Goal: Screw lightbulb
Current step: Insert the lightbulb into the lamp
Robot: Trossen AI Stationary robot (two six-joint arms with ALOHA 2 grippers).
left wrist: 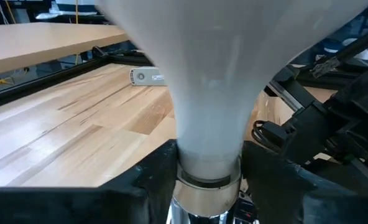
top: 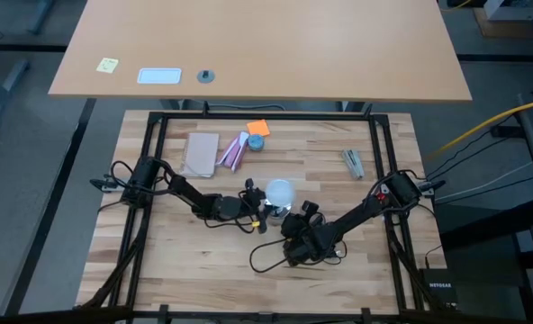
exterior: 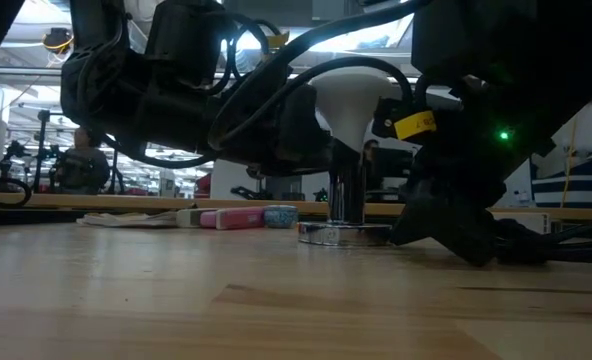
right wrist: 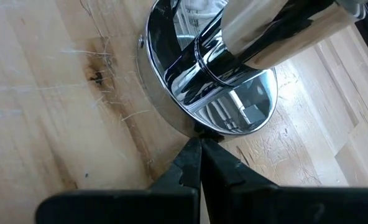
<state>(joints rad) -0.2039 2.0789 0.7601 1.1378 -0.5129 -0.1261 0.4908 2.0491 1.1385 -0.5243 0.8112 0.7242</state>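
Observation:
The frosted white lightbulb (top: 280, 191) stands upright, globe up, its neck (exterior: 348, 140) in the chrome stem of the round silvery socket (exterior: 344, 234). The socket's disc lies flat on the wooden table. My left gripper (left wrist: 209, 186) comes in from the table's left, almost level, and is partly open around the bulb's neck. My right gripper (right wrist: 201, 146) slants down from the table's right, shut, with its tips at the disc's rim. The right arm's thin dark cord (top: 268, 256) loops above the table. My left gripper has the bulb's narrow neck (left wrist: 209, 163), just above the socket's stem, between its two fingers (left wrist: 156, 177). The fingers come nearly level from the table's left, one on either side. The bulb stays upright in the socket. My right gripper has its shut fingertips (right wrist: 193, 155) against the rim of the socket's disc (right wrist: 184, 127), slanting down from the table's right. The disc lies flat on the table. I cannot tell if anything thin sits between the tips.
Toward the far side lie a pink-and-white packet (top: 233, 151), a tan flat piece (top: 201, 153), an orange note (top: 258, 128) and a small blue thing (top: 257, 142). A metal part (top: 353, 162) lies at the right. Black frame rails (top: 158, 135) border the table.

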